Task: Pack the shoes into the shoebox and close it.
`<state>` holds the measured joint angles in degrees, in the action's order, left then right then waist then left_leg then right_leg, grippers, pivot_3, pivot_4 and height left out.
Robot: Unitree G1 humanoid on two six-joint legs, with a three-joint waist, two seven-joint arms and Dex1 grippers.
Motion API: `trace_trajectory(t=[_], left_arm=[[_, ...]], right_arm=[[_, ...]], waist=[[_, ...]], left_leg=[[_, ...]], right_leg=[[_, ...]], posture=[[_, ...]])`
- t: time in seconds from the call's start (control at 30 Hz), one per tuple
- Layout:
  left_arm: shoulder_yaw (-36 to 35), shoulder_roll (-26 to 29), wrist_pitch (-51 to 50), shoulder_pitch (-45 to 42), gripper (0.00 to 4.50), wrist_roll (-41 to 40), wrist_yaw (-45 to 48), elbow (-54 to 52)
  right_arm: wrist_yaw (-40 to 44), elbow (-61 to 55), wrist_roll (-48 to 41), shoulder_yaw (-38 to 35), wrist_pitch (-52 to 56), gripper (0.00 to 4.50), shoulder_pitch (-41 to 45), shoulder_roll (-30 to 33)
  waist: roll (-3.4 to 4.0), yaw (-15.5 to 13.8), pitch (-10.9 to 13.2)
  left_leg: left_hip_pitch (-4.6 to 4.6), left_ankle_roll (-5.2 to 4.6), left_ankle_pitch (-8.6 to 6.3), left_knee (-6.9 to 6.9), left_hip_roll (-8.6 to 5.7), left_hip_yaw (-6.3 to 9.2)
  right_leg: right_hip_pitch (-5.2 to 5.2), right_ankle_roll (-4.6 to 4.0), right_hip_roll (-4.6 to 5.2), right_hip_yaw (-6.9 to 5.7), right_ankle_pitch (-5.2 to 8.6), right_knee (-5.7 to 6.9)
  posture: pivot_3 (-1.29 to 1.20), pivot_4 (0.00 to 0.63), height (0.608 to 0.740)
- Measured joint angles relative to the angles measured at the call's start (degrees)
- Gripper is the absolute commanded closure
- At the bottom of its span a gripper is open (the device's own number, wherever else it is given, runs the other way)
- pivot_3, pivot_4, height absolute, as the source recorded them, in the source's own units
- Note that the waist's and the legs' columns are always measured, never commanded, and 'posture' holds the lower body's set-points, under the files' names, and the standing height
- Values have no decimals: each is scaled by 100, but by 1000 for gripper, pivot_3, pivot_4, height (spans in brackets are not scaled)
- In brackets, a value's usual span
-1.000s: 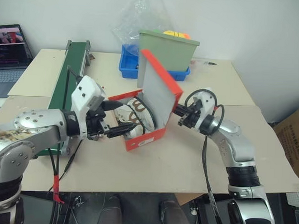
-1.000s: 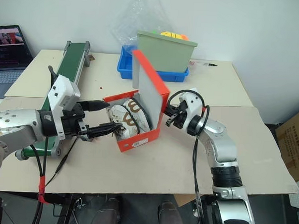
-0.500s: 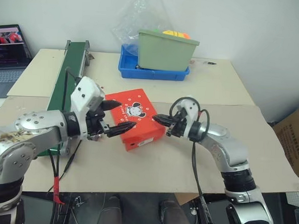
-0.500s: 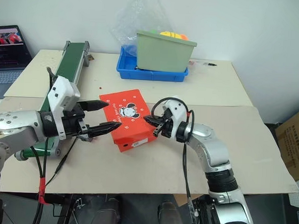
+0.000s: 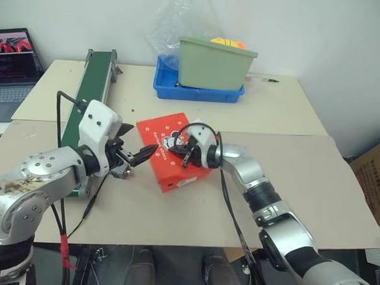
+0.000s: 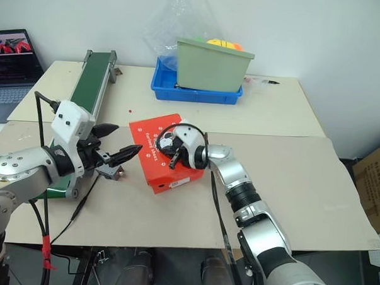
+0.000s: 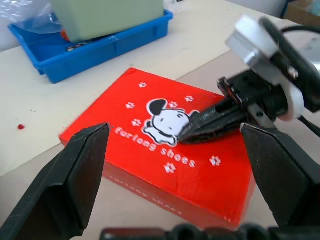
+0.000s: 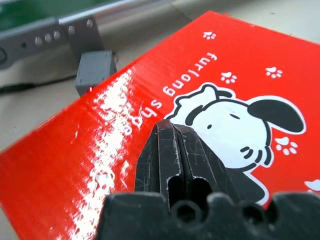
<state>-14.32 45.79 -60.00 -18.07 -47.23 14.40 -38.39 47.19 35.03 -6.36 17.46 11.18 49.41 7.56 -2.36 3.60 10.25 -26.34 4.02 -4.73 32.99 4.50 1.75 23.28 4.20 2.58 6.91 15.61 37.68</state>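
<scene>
The red-orange shoebox (image 5: 157, 133) lies shut on the table, its lid with the cartoon figure (image 7: 167, 122) facing up. The shoes are hidden inside it. My right gripper (image 5: 172, 152) is shut, and its joined fingertips (image 8: 175, 131) rest on the lid by the cartoon figure. My left gripper (image 6: 127, 138) stands open just off the box's left side, higher than its lid, with nothing between its fingers (image 7: 75, 175). Between those fingers the left wrist view shows the lid and the right gripper's tip (image 7: 192, 131).
A green conveyor (image 5: 85, 94) runs along the table's left side, with a cable trailing below it. A blue tray (image 5: 198, 91) holding a green bin (image 5: 215, 65) stands at the back. A laptop (image 5: 10, 65) sits far left and a cardboard carton (image 5: 374, 182) far right.
The lid has gone from standing upright to lying shut. My right gripper swung left and down onto the lid. My left gripper drew back to the left, from above the box's left edge.
</scene>
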Motion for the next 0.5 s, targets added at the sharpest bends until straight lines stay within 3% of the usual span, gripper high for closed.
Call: trace_trajectory(t=[0.27, 0.4, 0.5], left_arm=[[-162, -237, -16, 69, 0, 178, -328, -69], [-239, -386, -19, 72, 0, 178, -425, -133], [-247, -516, -23, 83, 0, 183, -490, -132]], right_arm=[[-273, 1212, 640, 111, -1038, 4422, 435, -362], [-178, 1566, 442, -237, -779, 4422, 780, -631], [6, 1809, 235, -542, -591, 4422, 1375, -886]], waist=[[-22, 90, -28], [-19, 135, -25], [-18, 166, -22]], left_leg=[[125, 54, -35, -4, 6, 1], [121, 54, -35, -6, 7, 1], [68, 48, -31, -10, 6, 2]], right_leg=[[-101, -19, -4, 0, 42, 2], [-93, -23, -4, 0, 42, 9], [-36, 2, -7, 2, 26, 31]], posture=[[0, 150, 740], [0, 150, 740], [0, 150, 740]])
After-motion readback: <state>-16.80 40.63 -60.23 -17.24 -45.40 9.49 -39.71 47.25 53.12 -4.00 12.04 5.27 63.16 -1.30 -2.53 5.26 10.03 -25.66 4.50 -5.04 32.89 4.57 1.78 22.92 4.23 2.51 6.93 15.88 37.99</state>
